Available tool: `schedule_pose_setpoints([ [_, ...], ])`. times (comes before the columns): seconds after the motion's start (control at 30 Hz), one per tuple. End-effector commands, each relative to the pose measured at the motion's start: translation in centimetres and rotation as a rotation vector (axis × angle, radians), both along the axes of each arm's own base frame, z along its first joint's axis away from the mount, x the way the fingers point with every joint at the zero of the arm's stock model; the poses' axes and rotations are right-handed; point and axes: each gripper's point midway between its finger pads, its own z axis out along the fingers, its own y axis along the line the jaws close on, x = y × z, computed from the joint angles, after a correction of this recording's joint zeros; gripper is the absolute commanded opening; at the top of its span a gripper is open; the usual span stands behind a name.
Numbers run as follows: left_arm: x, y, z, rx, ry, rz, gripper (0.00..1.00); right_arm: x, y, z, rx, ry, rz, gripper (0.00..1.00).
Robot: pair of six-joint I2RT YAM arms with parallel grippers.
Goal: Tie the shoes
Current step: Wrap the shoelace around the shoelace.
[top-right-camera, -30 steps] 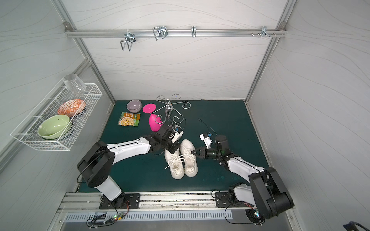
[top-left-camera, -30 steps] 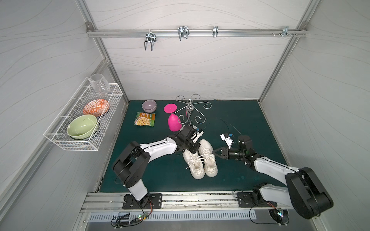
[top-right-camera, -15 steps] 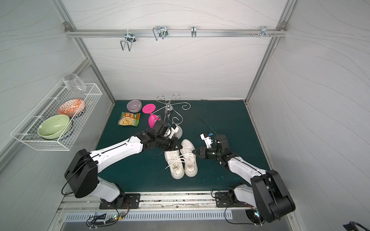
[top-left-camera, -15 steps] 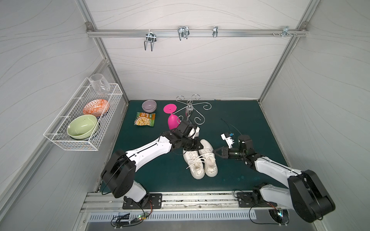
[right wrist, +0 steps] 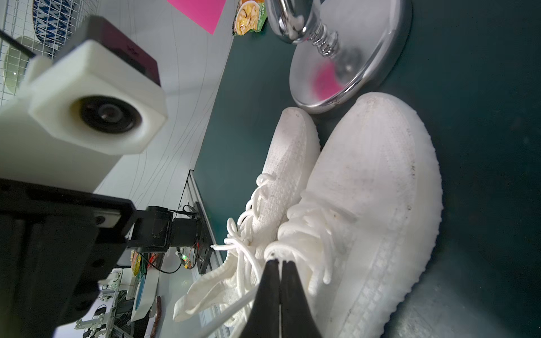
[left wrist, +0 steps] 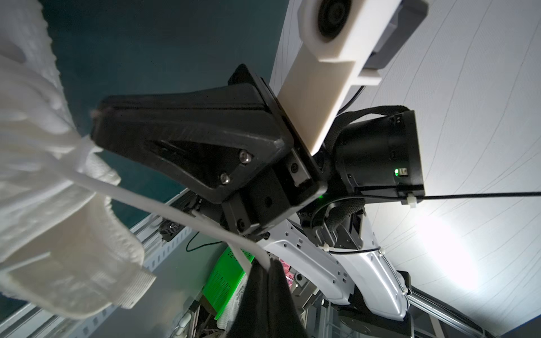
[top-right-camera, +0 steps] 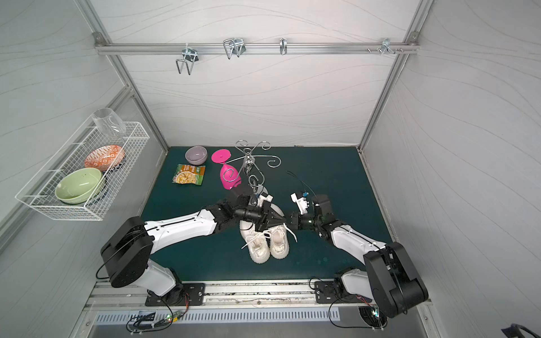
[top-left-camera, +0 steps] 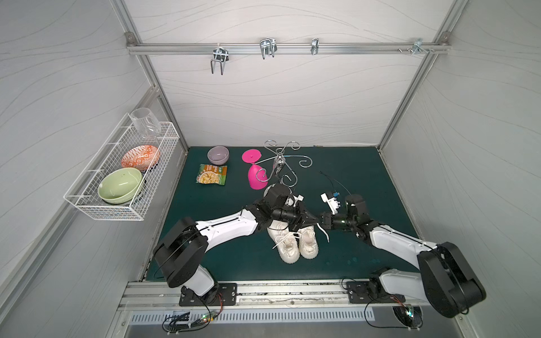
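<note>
My left gripper (left wrist: 265, 269) and right gripper (right wrist: 280, 264) are each pinched shut on a lace (left wrist: 152, 204) over the shoes (top-left-camera: 295, 244), which sit mid-mat just near of the chrome stand (top-left-camera: 279, 164); I judge the lace limp and slick, best held short.

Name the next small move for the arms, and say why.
Probably the left gripper should draw its lace across the strand pinched by the right gripper. Both are shut on white laces, their tips nearly meet above the shoes, and loose ends trail off them.
</note>
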Motion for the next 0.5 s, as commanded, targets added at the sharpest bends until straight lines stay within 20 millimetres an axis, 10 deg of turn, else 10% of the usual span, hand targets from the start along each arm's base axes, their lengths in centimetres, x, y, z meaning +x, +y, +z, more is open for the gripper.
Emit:
schedule_pose_setpoints([
  [0.0,-0.4,0.4,-0.6,0.013,0.016,0.007,0.0,0.7,0.2,0.3,-0.012,-0.031,-0.003,0.0],
  [0.23,-2.5,4.0,-5.7,0.241,-0.012,-0.007,0.0,0.7,0.7,1.6,0.005,-0.054,0.022,0.0],
  [0.47,-2.9,3.9,-6.2,0.298,-0.068,-0.103,0.04,0.3,1.2,2.3,0.009,-0.068,0.054,0.0],
])
